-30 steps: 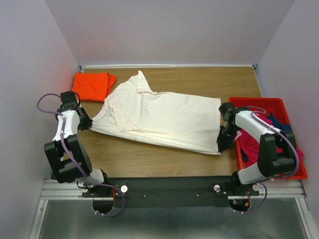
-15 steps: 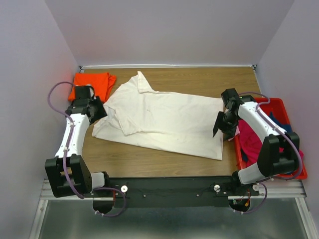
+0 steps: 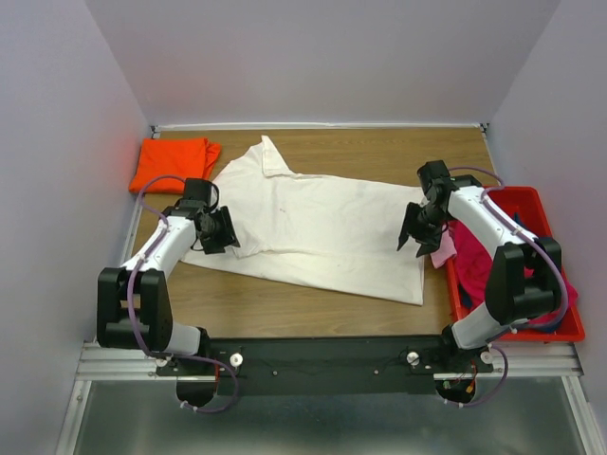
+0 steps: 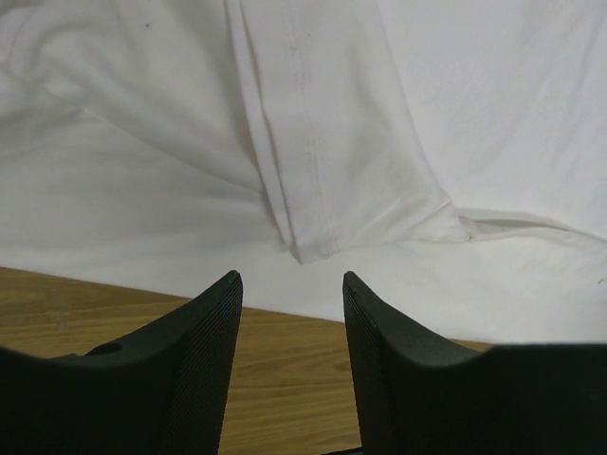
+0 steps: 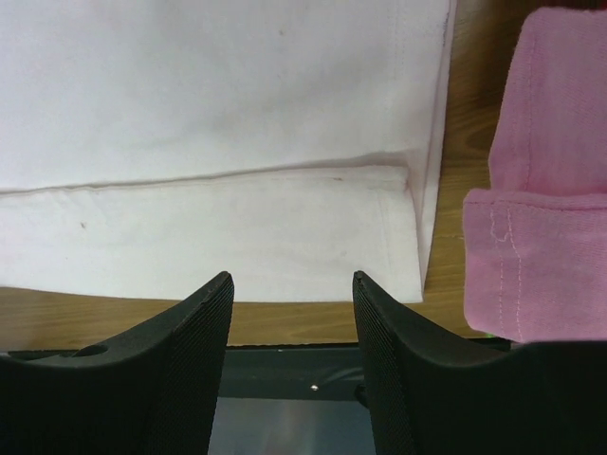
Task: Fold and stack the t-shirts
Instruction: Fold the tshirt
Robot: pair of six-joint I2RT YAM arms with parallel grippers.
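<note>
while angled inward over the cream-white shirt (image 3: 313, 223), left hand (image 3: 228, 231) released near its sleeve (image 4: 332, 190), right hand (image 3: 409, 237) released near its hem (image 5: 237, 237)

A white shirt (image 3: 313, 223) was spread across the table (image 3: 379, 152), with an orange shirt (image 3: 174, 163) folded at far left. The left gripper (image 3: 226, 230) and right gripper (image 3: 411, 234) were positioned over the white shirt's ends.
</note>
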